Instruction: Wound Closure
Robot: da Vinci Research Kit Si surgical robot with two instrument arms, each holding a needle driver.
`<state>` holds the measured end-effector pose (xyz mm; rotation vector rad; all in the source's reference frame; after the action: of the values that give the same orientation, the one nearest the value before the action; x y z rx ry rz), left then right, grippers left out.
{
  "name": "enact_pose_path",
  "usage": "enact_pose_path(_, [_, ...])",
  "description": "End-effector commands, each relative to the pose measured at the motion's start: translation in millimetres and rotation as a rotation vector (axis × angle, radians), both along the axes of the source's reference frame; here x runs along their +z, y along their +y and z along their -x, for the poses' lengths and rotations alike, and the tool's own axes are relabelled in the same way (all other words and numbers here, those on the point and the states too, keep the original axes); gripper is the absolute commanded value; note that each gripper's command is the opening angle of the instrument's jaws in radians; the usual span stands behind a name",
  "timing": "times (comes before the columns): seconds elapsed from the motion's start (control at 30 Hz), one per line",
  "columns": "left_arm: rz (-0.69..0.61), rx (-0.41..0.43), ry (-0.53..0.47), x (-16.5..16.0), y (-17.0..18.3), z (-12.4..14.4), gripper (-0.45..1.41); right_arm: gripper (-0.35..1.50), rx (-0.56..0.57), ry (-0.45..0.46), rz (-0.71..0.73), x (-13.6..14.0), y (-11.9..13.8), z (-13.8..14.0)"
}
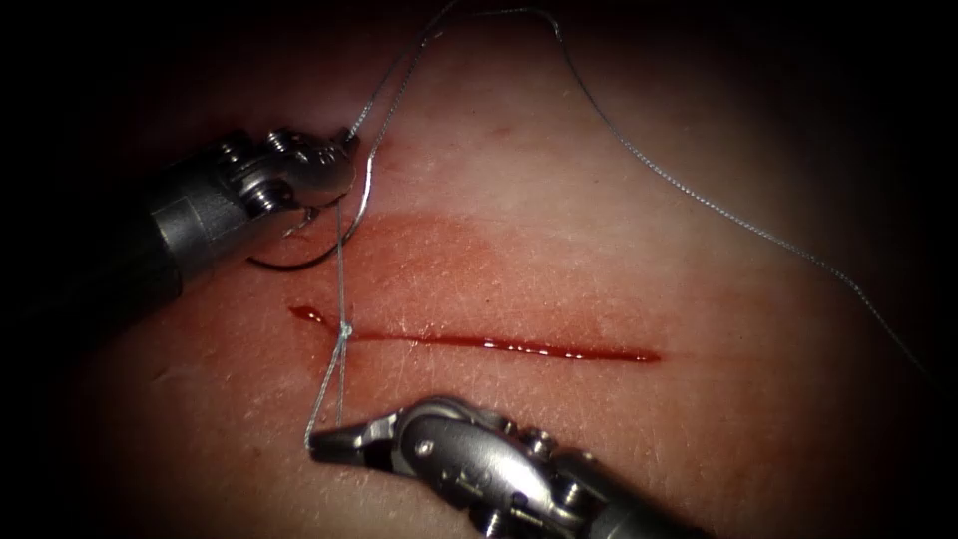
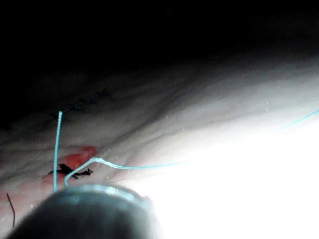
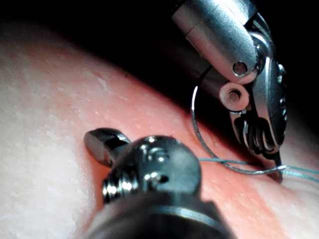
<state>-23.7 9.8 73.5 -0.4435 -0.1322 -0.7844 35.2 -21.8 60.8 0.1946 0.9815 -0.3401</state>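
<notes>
The cut [image 1: 499,344] runs across the tissue [image 1: 559,230], with a knot [image 1: 345,329] of thread near its left end. Above that end, my left tool [image 1: 344,150] is shut on thread from the knot, with the curved needle [image 1: 304,262] beside its jaws. The needle hangs free of the tissue and arcs under the tool, as the right wrist view shows for the needle [image 3: 196,127] and left tool [image 3: 259,99]. Below the cut, my right tool [image 1: 321,439] is shut on the thread [image 1: 329,384] that rises from the knot; its jaws also show close up [image 3: 99,142].
A long strand of thread [image 1: 699,200] loops from the left tool over the far tissue and trails off to the right. Red fluid [image 1: 419,250] stains the tissue above the cut. Thread [image 2: 56,149] crosses the stained tissue in the left wrist view.
</notes>
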Motion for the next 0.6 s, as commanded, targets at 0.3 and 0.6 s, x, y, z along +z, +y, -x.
enact_pose_path(0.3, [0.05, 0.058, 0.056, -0.2, 1.5, 1.1, -0.45, -0.35, -0.192, -0.132, 0.202, 0.1, 1.5, 0.0])
enact_pose_path(0.6, [0.073, 0.093, 0.102, -0.2, 1.5, 1.1, -0.45, -0.35, -0.383, -0.201, 0.395, -0.6, 0.4, -0.2])
